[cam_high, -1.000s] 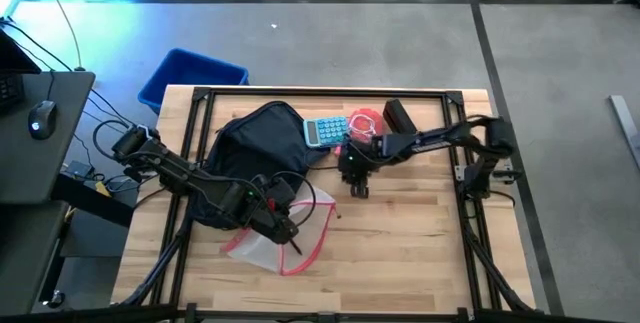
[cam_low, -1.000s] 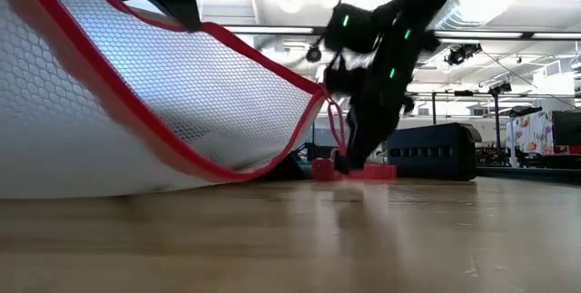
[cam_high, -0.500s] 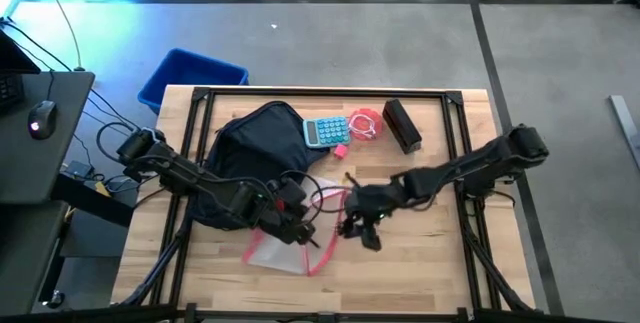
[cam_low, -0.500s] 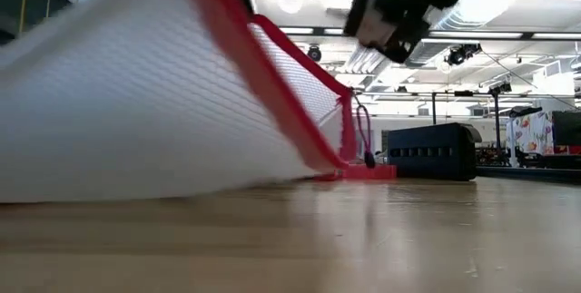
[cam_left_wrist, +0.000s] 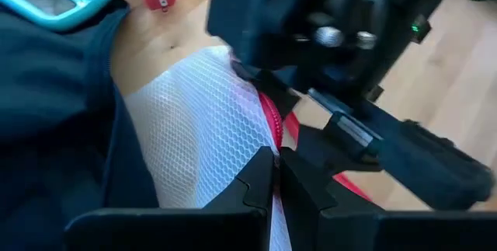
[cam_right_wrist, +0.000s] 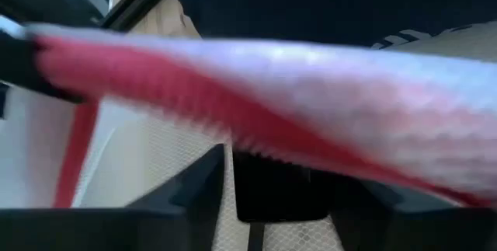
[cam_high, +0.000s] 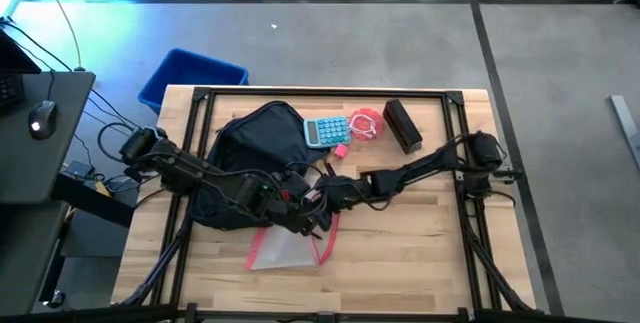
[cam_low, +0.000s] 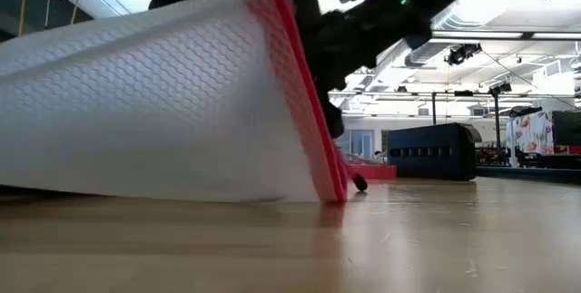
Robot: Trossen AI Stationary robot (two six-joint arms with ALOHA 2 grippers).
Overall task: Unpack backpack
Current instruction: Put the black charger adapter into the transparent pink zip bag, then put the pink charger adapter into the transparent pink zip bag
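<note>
Fingers of the left gripper (cam_left_wrist: 273, 175), beside the backpack (cam_high: 255, 143), pinch the mesh pouch (cam_high: 287, 248) clear; right gripper (cam_high: 330, 195) part-open at its red edge, grip unclear.

Grey concrete floor (cam_high: 330, 43) with dark seam lines; black desk (cam_high: 35, 133) beside the wooden table (cam_high: 400, 253); ceiling lights (cam_low: 290, 3) overhead.

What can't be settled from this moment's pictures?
- Backpack contents: high view, its own fabric and the left arm cover it.
- Right gripper fingers: high view too small; right wrist view blurred by the mesh pouch.
- Pouch contents: low view, white mesh hides them.
</note>
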